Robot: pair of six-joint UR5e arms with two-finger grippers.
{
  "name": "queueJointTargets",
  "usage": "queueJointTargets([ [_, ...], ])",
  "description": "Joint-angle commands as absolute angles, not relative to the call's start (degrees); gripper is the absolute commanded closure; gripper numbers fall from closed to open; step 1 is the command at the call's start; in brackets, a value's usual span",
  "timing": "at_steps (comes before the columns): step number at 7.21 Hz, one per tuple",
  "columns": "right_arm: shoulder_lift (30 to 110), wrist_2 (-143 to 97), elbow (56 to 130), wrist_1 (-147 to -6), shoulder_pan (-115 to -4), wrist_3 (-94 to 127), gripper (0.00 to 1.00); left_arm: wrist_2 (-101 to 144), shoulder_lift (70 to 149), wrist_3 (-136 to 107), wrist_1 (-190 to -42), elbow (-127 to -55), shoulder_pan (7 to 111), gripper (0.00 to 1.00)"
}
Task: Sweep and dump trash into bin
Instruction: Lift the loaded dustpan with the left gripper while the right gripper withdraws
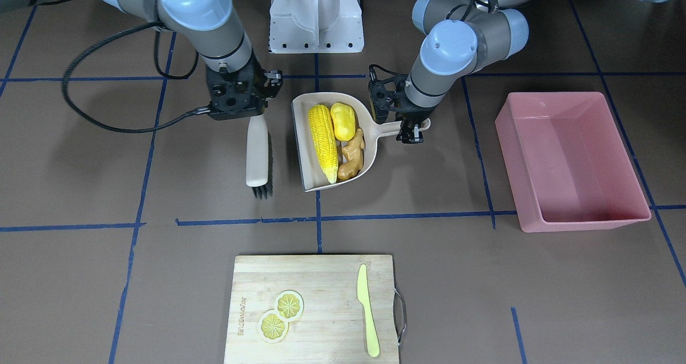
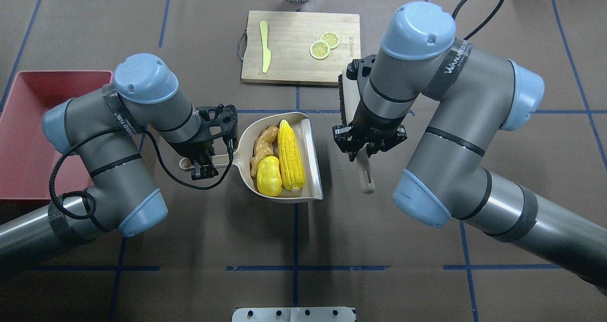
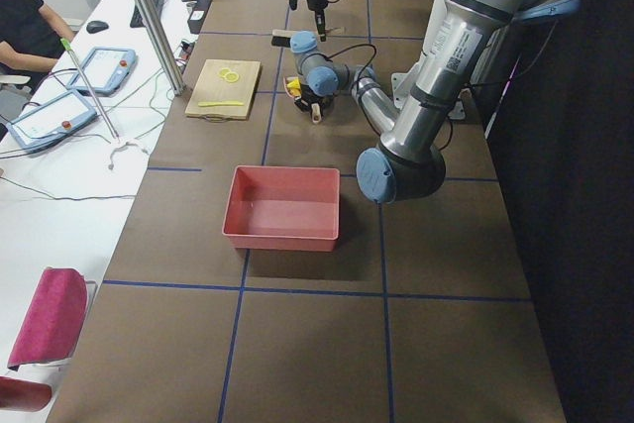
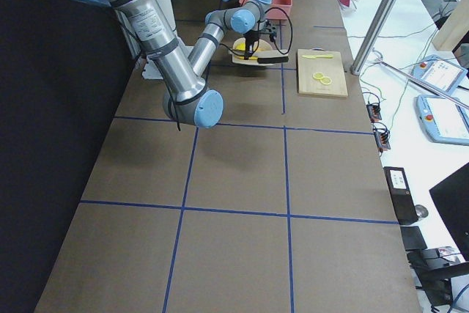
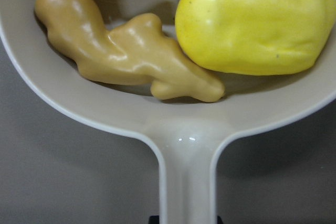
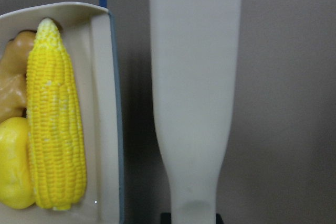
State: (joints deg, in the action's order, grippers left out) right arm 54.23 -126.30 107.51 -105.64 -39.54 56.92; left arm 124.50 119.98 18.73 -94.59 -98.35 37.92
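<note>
trash sits together in the beige dustpan [image 1: 300,139] near the middle of the front-facing view: the long corn cob [image 1: 323,141] lies along the pan's straight open edge, the rounded yellow potato [image 1: 343,121] is beside it towards the upper end, and the knobbly ginger root [image 1: 352,155] lies below the potato against the curved back wall, touching both. the left gripper [image 1: 412,131] is clamped on the dustpan's handle, which sticks out to the right of the pan in that view; the wrist camera shows the handle running straight into it. the right gripper [image 1: 256,114] is closed around the handle of a beige brush [image 1: 257,152], which hangs lengthwise just left of the pan's open edge, apart from it, with dark bristles facing the pan. whether the brush touches the table cannot be told. the pink bin [image 1: 589,222] stands at the right of the frame, well apart from the dustpan. at the lower middle a wooden cutting board [image 1: 321,278] carries two lemon slices [image 1: 281,316] and a pale yellow knife [image 1: 368,310].
</note>
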Motion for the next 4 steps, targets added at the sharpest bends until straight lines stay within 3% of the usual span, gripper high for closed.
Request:
queueJointTargets([
  [1, 58.5, -129.4, 110.9, -106.2, -44.9, 56.2, 1.00, 130.7, 120.0, 18.5, -95.4, -98.6, 42.6, 1.00],
  [4, 59.8, -129.5, 115.9, -116.5, -51.0, 47.8, 1.00, 136.5, 117.4, 14.7, -94.7, -102.5, 49.6, 1.00],
])
